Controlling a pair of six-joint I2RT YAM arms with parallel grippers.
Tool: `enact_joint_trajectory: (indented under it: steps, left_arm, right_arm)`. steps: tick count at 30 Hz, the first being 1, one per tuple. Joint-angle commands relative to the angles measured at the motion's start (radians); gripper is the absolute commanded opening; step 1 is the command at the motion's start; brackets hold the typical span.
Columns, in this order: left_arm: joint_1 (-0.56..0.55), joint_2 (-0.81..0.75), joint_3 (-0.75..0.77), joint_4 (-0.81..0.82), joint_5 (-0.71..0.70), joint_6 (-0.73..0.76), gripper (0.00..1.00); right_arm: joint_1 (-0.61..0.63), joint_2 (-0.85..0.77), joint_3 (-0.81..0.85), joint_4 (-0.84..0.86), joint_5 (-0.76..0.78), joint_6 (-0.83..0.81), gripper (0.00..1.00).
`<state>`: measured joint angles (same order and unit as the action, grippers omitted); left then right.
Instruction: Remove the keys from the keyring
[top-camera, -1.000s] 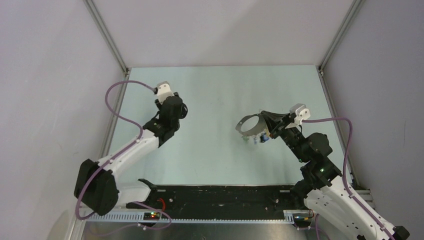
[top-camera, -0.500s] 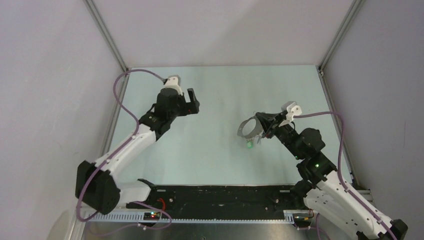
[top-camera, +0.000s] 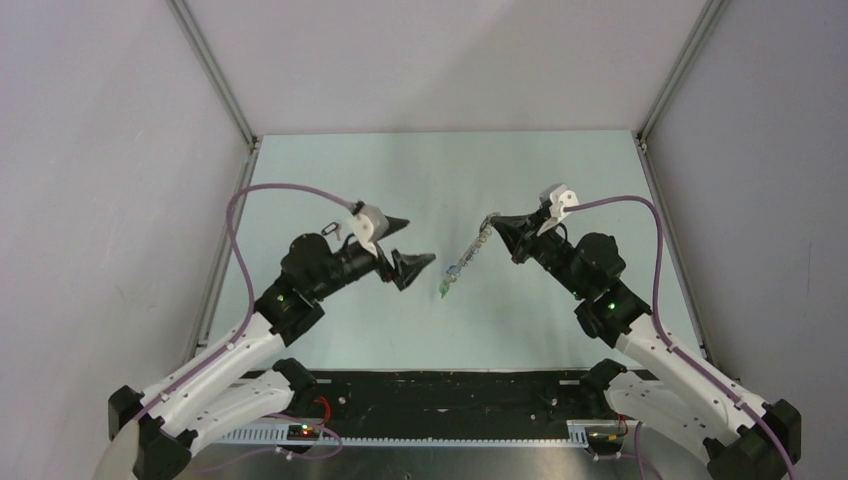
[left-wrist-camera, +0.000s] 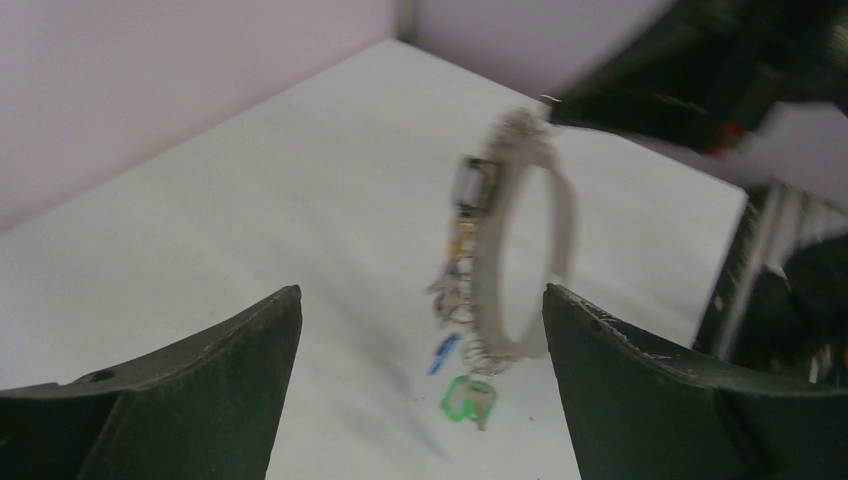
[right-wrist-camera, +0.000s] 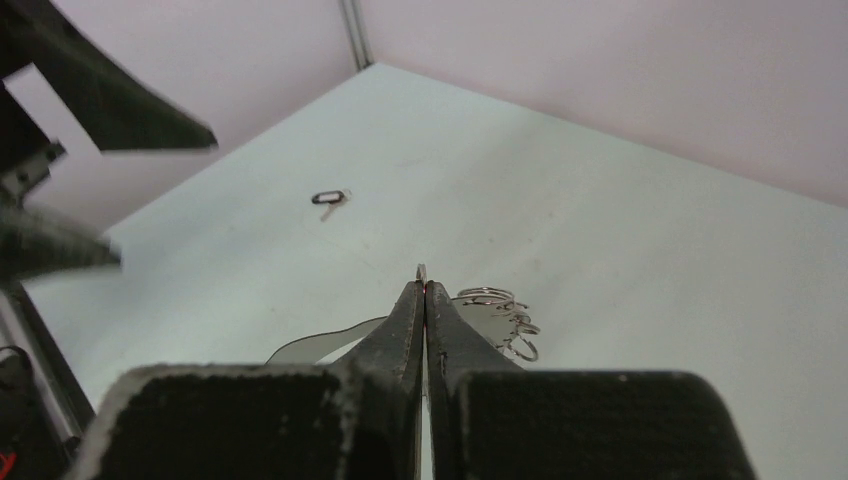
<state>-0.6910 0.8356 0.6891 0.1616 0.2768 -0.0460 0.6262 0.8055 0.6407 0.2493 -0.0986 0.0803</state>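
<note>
My right gripper is shut on the top of the keyring, a large thin grey loop hanging edge-on above the table. Several keys hang from its lower part on small split rings, lowest a green-headed key. In the left wrist view the keyring hangs ahead between my open fingers, with a blue key and the green key under it. My left gripper is open and empty, just left of the ring and apart from it. In the right wrist view the gripper pinches the ring's edge.
One loose key with a black head lies on the table behind my left gripper; it also shows in the top view. Metal frame posts and grey walls bound the pale green table.
My left arm has swung from the far left to the centre, and its open gripper now faces the keyring. My right gripper has turned, so the ring now hangs edge-on, a little farther left.
</note>
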Motion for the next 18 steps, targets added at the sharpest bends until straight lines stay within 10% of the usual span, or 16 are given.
enact_joint_trajectory:
  steps: [1, 18]
  left_arm:
    - [-0.066, -0.025, -0.022, 0.075, 0.058, 0.163, 0.91]
    - [-0.112, 0.045, 0.007, 0.081, 0.032, 0.129, 0.77]
  right_arm:
    - [0.006, 0.044, 0.112, 0.153, -0.059, 0.046, 0.0]
    - [0.166, 0.167, 0.219, 0.201, -0.012, -0.03, 0.0]
